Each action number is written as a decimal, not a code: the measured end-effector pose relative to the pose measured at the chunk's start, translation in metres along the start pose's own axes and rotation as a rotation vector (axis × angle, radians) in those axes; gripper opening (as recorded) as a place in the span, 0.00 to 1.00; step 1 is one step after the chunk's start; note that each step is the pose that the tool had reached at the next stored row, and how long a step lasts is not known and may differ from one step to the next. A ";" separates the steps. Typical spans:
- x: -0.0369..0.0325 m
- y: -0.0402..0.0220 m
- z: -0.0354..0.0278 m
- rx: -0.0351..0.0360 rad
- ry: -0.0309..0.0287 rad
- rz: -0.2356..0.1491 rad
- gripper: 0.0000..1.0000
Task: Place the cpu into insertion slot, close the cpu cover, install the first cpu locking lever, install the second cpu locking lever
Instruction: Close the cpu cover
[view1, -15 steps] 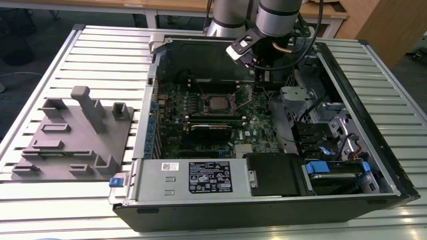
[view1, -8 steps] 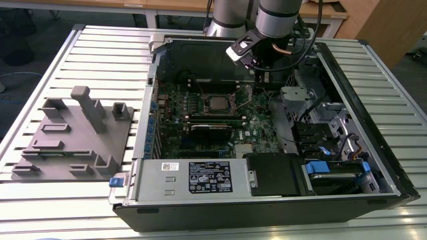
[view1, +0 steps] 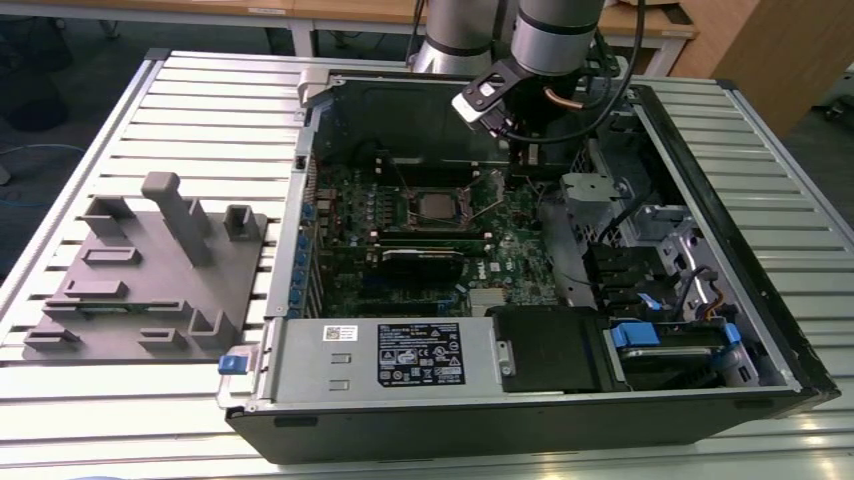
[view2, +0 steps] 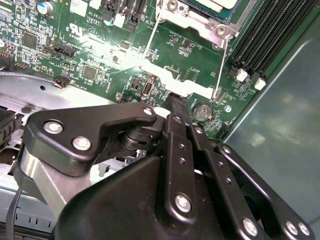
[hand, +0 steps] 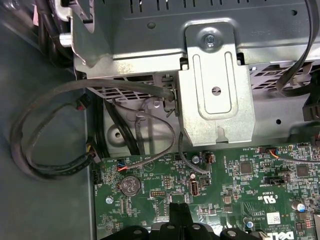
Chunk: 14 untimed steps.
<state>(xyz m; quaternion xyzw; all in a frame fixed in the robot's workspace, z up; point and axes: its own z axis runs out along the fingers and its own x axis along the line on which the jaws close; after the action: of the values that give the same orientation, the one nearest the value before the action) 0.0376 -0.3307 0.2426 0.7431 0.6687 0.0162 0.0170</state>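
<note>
cpu (view1: 434, 203) flat, face up, tool (view2: 176, 102) near

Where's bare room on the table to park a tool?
Bare slats of the table between the grey fixture and the far edge, plus the near strip before it. Crowded: inside the computer case, gripper close over the motherboard.

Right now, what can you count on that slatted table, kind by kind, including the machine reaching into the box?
Open computer case: 1
Green circuit board: 1
Grey moulded holder: 1
Robot arm: 1
Pincer: 1
Total: 5
</note>
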 end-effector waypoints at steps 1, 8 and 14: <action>0.0000 0.0000 0.0000 0.0003 0.0000 0.000 0.11; -0.0002 -0.0018 -0.0001 0.0003 0.0001 0.000 0.11; -0.0011 -0.0071 -0.0003 0.0003 0.0003 0.001 0.11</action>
<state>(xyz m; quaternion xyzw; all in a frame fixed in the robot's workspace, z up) 0.0304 -0.3310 0.2426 0.7434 0.6684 0.0162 0.0168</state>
